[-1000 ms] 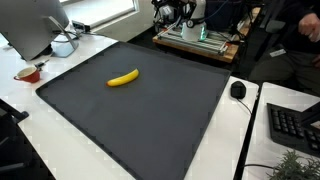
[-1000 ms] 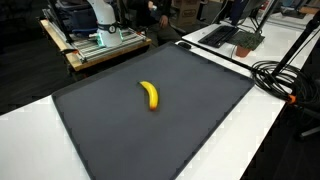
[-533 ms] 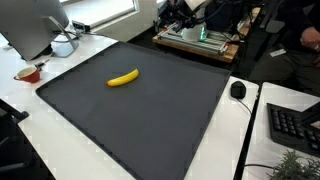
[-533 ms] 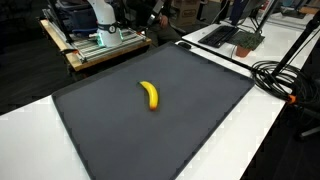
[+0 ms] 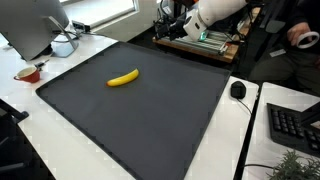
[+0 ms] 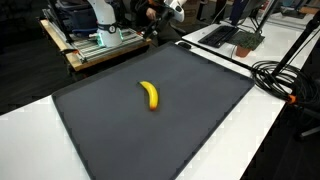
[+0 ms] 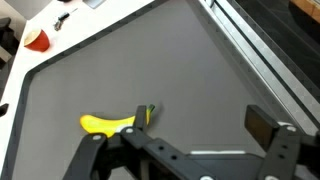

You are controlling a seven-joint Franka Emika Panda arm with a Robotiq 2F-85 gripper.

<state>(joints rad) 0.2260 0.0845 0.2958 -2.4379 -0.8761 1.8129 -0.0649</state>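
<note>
White desk (image 5: 45, 135), in an exterior view. Dark mat (image 5: 150, 120) over most of top; yellow banana (image 5: 123, 78) on mat, 11 o'clock from its middle. Off mat: red cup (image 5: 28, 73) at 10 o'clock; black mouse (image 5: 238, 90) at 3 o'clock; keyboard (image 5: 295, 125) at 4 o'clock of mouse.

a red cup (image 5: 28, 73) stands beside the black mat (image 5: 150, 120), a mouse (image 5: 238, 90) and keyboard (image 5: 295, 125) opposite.
</note>
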